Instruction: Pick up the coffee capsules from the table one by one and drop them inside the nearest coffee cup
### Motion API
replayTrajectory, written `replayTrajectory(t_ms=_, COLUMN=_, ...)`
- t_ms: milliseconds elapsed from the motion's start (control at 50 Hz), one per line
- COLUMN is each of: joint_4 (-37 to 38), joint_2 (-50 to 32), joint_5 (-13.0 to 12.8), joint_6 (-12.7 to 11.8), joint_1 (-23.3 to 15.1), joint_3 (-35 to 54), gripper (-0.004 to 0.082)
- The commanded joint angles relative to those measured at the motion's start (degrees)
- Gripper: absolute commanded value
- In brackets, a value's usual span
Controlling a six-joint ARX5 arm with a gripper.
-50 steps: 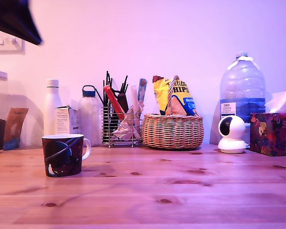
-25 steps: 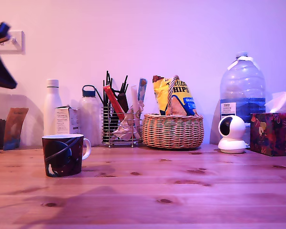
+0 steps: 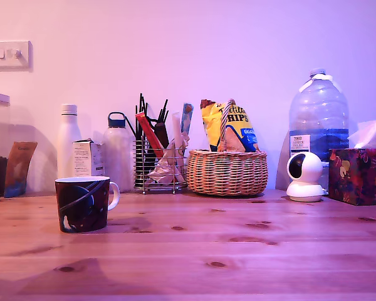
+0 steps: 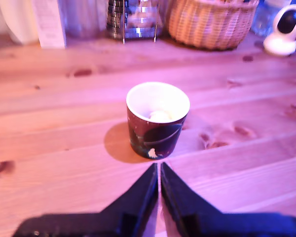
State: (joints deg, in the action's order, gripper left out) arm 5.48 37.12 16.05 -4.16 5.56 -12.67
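Already done: I saw a capsule [image 4: 159, 115] inside the cup [image 4: 157, 129].
Gripper [image 4: 159, 170]: fingers pressed together, empty, cup at 12 o'clock.
Left: no capsules visible on table [image 3: 250, 251].

Gripper [image 4: 159, 170]: two dark, near-black fingers [image 4: 138, 197], wedge-shaped, tapering to thin tips; broad flat bases, matte finish, bluish sheen.

A capsule [image 4: 159, 115] lies inside the cup [image 3: 83, 204], which stands before the bottles [image 3: 69, 140].
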Motion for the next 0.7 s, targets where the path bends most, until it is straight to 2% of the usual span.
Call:
replayTrajectory(t_ms=0, joint_4=-0.33, joint_2=-1.88, joint_5=0.2, joint_6=-0.59, joint_1=-0.2, joint_3=1.97, gripper=-0.0021)
replayTrajectory(t_ms=120, joint_4=-3.41, joint_2=-5.9, joint_5=0.17, joint_6=-0.61, joint_1=-0.2, joint_3=2.1, gripper=-0.0021)
replayTrajectory(t_ms=300, joint_4=-8.46, joint_2=-13.86, joint_5=0.15, joint_6=-1.9, joint_1=-0.2, joint_3=2.1, gripper=-0.0021)
replayTrajectory(t_ms=680, joint_4=-17.7, joint_2=-28.02, joint_5=-0.11, joint_6=-1.86, joint_1=-0.2, joint_3=2.1, gripper=-0.0021)
